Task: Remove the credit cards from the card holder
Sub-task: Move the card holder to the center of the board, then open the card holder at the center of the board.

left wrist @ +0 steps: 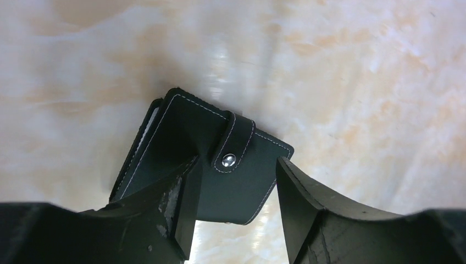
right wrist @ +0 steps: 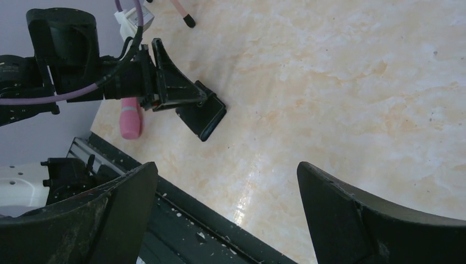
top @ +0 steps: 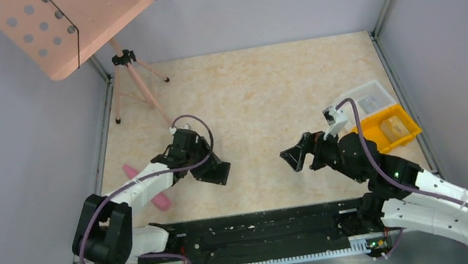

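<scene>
- You had the card holder point(left wrist: 181, 137) at the centre of the left wrist frame: a small, flat black wallet with pale stitching along its edges.
- Its strap point(left wrist: 237, 142) crossed the top face and was fastened shut with a silver snap.
- It lay flat on the marbled tabletop point(left wrist: 362, 82), turned diagonally, with one corner pointing right.
</scene>
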Robot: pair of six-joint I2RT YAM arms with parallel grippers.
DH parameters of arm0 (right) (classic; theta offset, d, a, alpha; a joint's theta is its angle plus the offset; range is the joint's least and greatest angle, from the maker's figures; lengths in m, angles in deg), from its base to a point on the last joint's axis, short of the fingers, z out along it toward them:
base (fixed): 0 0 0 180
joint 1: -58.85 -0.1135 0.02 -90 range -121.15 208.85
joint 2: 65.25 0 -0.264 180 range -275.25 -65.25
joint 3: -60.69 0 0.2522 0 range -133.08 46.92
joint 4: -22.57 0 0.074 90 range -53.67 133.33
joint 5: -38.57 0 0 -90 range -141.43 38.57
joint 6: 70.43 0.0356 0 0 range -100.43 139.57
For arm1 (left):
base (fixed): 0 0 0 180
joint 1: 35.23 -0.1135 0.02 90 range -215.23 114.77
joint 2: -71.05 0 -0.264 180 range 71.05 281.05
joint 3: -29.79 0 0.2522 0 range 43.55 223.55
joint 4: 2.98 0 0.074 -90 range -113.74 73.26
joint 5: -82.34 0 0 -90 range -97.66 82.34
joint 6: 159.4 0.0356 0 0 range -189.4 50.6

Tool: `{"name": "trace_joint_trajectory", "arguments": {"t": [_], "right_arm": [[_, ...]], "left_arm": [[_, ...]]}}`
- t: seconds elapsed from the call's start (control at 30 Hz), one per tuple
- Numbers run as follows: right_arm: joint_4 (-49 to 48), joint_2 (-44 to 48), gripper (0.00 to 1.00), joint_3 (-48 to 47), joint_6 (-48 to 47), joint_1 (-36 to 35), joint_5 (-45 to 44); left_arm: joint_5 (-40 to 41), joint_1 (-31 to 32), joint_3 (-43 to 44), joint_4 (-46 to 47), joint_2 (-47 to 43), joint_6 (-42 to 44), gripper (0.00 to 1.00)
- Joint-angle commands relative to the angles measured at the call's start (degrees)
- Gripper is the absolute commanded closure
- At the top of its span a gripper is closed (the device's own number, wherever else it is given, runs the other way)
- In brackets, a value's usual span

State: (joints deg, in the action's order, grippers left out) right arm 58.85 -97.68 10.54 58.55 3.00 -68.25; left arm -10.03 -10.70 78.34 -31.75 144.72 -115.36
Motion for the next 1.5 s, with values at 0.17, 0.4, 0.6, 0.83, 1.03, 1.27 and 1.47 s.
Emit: {"name": "trace_joint_trajectory", "arguments": {"t": [0.17,0.4,0.6,0.83,1.03,1.27,1.47], "right_arm": [[3.09,-0.32,0.02,0.06,1.53,-0.33,-5.25],[3.63,-2.74,0.06,0.05,2.59,-0.31,-5.08],[3.36,-11.62,0.14,-3.00,1.92,-0.38,1.38],[-3.09,-26.76,0.20,-3.61,6.43,-0.55,11.11],[-7.34,-35.76,0.25,-4.72,8.82,-2.37,9.73],[-0.97,-51.21,0.33,-17.05,6.04,-5.07,7.44],[0.90,-59.03,0.39,-22.28,6.69,-5.60,4.65]], "left_arm": [[-15.36,14.32,2.53,10.44,10.23,-1.49,0.43],[-8.29,14.76,18.18,-9.37,6.27,1.20,0.36],[-7.28,10.97,21.09,-15.13,1.72,2.76,0.33],[-0.57,7.05,14.79,-17.97,-10.00,3.78,0.33],[8.04,6.95,6.43,-17.15,-28.80,4.65,0.27],[11.10,7.00,3.74,-22.50,-38.64,3.31,0.26],[13.93,7.00,3.60,-25.04,-42.14,3.22,0.26]]}}
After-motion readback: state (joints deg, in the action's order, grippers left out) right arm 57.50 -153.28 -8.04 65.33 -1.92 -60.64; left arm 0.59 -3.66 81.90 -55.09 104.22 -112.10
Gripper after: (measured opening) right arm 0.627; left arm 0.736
